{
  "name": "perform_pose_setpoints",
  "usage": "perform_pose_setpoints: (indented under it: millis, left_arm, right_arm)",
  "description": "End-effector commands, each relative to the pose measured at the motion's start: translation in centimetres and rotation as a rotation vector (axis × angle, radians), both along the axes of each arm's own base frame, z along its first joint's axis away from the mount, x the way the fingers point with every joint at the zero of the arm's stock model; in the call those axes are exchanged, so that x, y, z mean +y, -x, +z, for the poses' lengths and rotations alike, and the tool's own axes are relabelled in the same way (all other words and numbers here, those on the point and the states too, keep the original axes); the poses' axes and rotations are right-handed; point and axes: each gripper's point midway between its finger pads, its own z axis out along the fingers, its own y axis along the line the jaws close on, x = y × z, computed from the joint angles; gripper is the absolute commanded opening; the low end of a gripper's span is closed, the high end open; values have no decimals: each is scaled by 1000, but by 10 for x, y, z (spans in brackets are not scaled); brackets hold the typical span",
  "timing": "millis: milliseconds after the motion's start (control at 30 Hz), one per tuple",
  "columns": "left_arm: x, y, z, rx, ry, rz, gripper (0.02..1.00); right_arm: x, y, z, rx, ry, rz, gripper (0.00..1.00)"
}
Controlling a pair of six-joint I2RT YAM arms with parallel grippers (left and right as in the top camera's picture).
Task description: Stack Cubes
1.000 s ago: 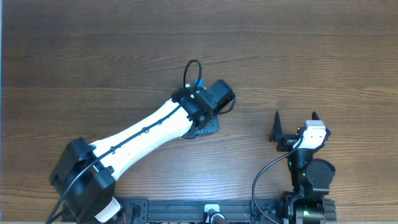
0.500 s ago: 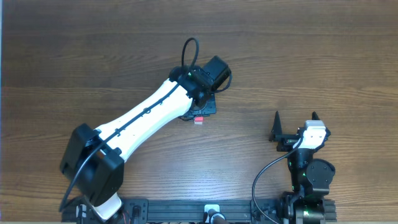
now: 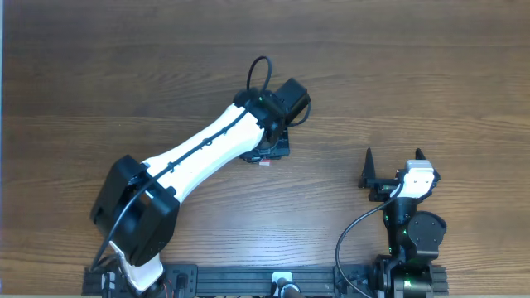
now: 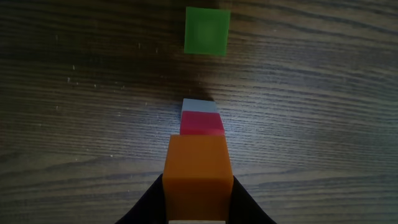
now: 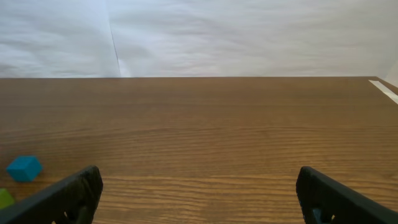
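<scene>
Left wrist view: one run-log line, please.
left gripper: shut on orange cube | red cube: just beyond it | green cube: farther off, apart | right gripper: open, empty

I see my left gripper (image 4: pixel 199 186), jaws clamping an orange cube (image 4: pixel 199 163), red cube (image 4: pixel 202 124) and grey cube (image 4: pixel 200 106) just beyond, green cube (image 4: pixel 207 30) farther.

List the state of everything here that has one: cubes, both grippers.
left gripper: jaws shut on the orange cube.
right gripper: jaws open, empty.
orange cube: gripped, not released.
red cube: free, touching the grey cube; cannot tell whether stacked or side by side.
grey cube: free, against the red cube.
green cube: loose on the table, apart from the others.
blue cube: loose on the table, unstacked.
</scene>
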Motion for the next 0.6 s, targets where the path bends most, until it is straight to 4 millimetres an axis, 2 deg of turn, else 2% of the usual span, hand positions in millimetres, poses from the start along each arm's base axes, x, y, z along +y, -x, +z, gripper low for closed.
perform_pose_setpoints:
  millis: [33, 600]
  left_arm:
    - [-2, 0, -4, 14, 0, -16, 143]
    - [-7, 1, -14, 38, 6, -40, 150]
  right_arm:
    - [1, 0, -2, 2, 1, 3, 993]
    - [1, 0, -2, 2, 1, 3, 993]
